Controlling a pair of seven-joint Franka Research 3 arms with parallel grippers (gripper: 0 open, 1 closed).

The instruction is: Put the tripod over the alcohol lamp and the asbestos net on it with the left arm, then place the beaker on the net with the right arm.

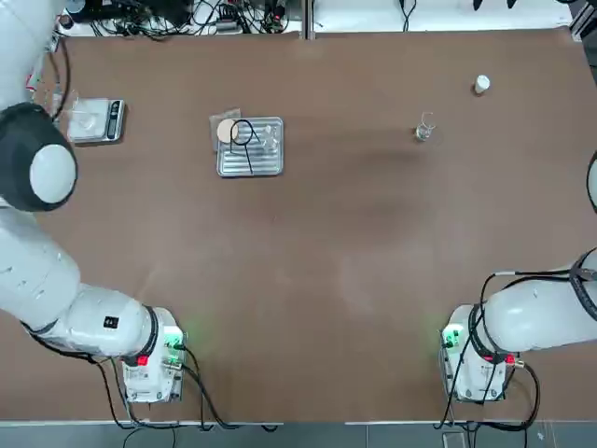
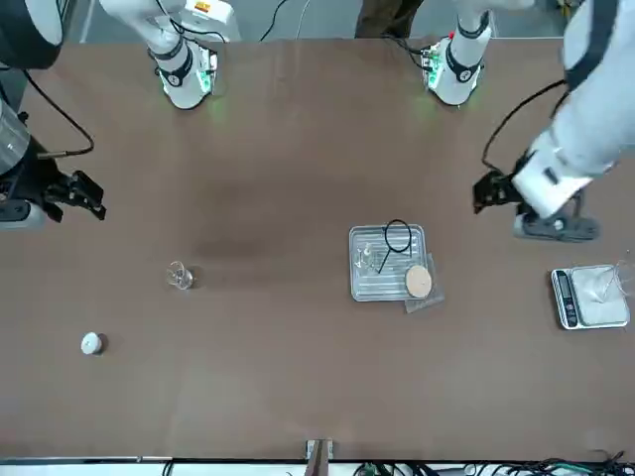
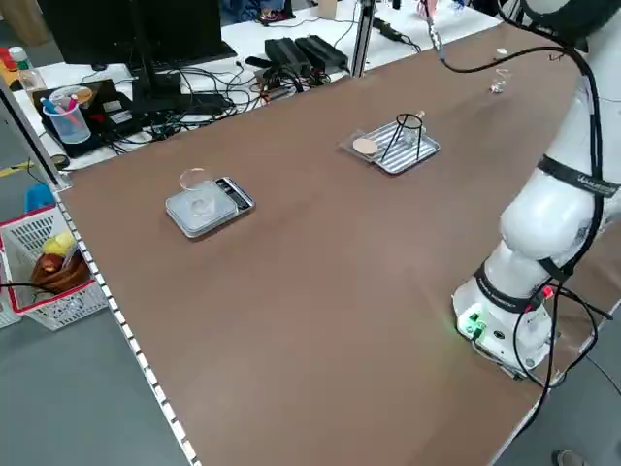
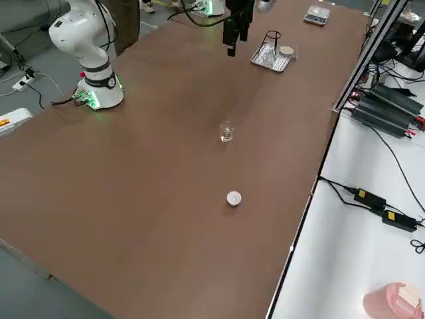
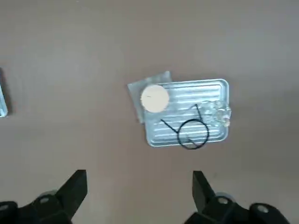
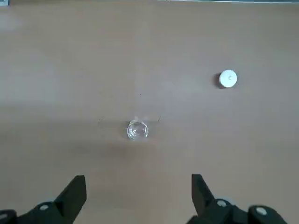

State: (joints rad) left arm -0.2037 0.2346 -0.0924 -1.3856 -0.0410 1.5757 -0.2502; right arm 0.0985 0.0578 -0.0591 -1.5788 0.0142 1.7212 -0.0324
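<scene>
On the brown table, the tripod lies ahead of the left gripper, well apart. Its jaws gape wide and empty. The right gripper is likewise wide and empty.

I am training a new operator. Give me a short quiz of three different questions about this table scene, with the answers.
1. True or false: the tripod stands on the ribbed silver tray.
2. What lies partly over the tray's edge? A) asbestos net B) beaker C) white bottle
3. Fill in: both the left gripper and the right gripper are ____.

Key: 1 true; 2 A; 3 open.
</scene>
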